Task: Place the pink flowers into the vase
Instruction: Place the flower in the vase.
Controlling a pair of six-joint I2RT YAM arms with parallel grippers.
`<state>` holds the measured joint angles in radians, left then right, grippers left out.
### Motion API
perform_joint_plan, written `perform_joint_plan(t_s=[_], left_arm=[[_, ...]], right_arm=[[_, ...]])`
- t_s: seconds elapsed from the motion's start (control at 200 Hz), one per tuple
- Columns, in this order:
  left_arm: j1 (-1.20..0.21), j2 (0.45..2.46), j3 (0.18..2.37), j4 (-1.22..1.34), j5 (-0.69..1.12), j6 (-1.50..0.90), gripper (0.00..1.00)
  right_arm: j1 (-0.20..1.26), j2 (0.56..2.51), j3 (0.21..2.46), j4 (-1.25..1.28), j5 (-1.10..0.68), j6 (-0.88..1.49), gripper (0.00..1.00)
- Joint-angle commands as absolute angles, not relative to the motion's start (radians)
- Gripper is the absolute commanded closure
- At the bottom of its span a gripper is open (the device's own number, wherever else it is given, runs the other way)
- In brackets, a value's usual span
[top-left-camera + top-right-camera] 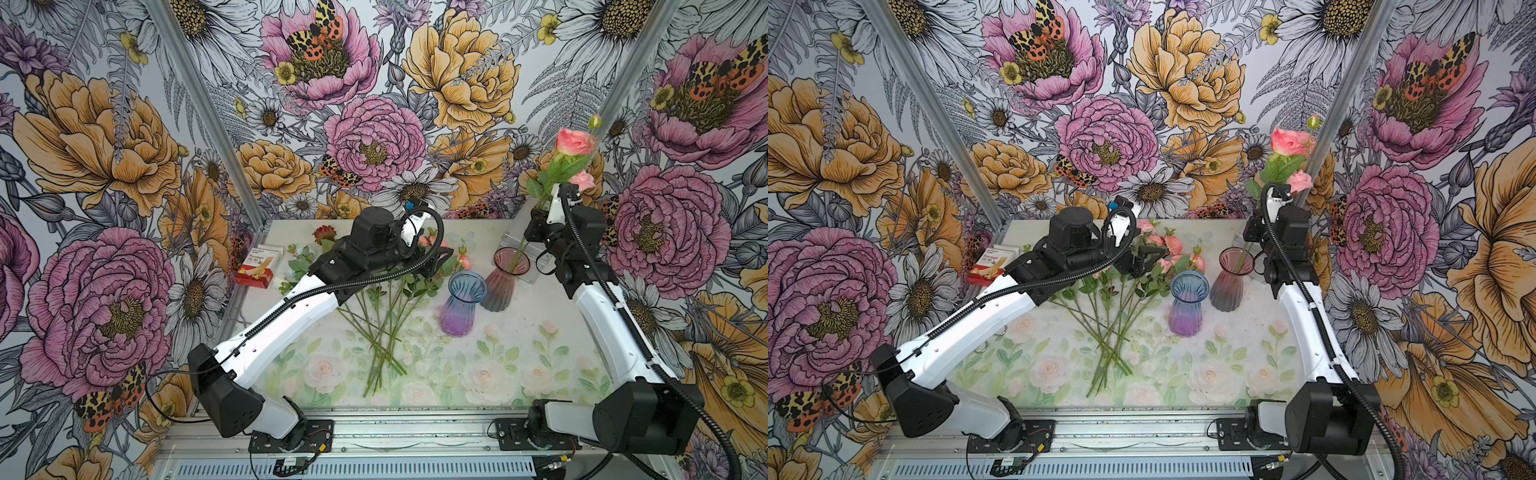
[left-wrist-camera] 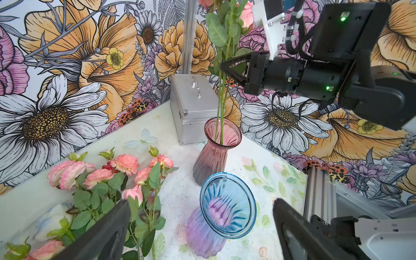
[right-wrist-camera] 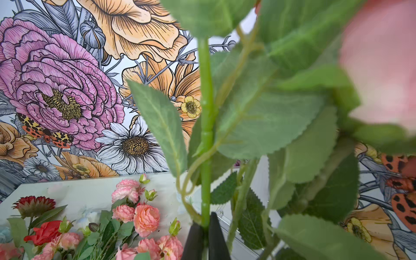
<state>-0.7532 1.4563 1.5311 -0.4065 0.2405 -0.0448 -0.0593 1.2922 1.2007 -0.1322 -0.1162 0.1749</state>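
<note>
**Right gripper clamped on a pink spray standing in the rose-tinted vase**

Right gripper [image 2: 223,67] is closed on the green stem of a pink spray [image 1: 572,141], held upright with the stem running down into the mouth of the rose-tinted vase [image 2: 213,155]. Left gripper [image 2: 201,203] hangs with its jaws wide apart and empty, over the pile of pink flowers [image 2: 126,165] lying on the surface [image 1: 457,365], just beside the blue-purple vase [image 1: 463,305].

Risks, as a judgement: the spray is tall and heavy at the top, so on release it may lean and rock the narrow vase, which stands near the silver case [image 2: 193,105]. Leaves crowd the closed jaws, and a retreat could snag them and drag the stem back out. The left gripper could nudge the blue-purple vase, or catch a red flower [image 3: 45,231] mixed into the pile.

Two stems enter the vase; whether both belong to the held spray cannot be told, nor how deep they reach through the tinted glass. The left arm hides part of the pile in both top views, and blurred leaves fill the right wrist view.
</note>
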Motion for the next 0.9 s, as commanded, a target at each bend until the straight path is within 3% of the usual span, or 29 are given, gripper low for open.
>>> perform_joint_plan(t_s=[0.0,0.34,0.47,0.595,0.735,0.896], left_arm=[[-0.762,1.431,1.508,-0.405,0.194,-0.046,0.01],[-0.756,1.418,1.483,-0.405,0.025,-0.069,0.01],[-0.746,1.429,1.487,-0.405,-0.071,-0.096,0.02],[-0.725,1.43,1.476,-0.403,-0.121,-0.146,0.01],[-0.688,1.419,1.456,-0.404,-0.112,-0.193,0.02],[-0.618,1.41,1.436,-0.406,0.002,-0.27,0.02]], right_arm=[[-0.042,1.276,1.171,-0.094,-0.1,0.192,0.98],[-0.012,1.258,1.09,-0.083,-0.059,0.208,0.88],[-0.006,1.258,1.082,-0.09,-0.057,0.219,0.75],[0.002,1.252,1.081,-0.101,-0.047,0.218,0.53],[0.01,1.227,1.088,-0.116,-0.04,0.219,0.27],[0.027,1.184,1.096,-0.147,-0.017,0.216,0.09]])
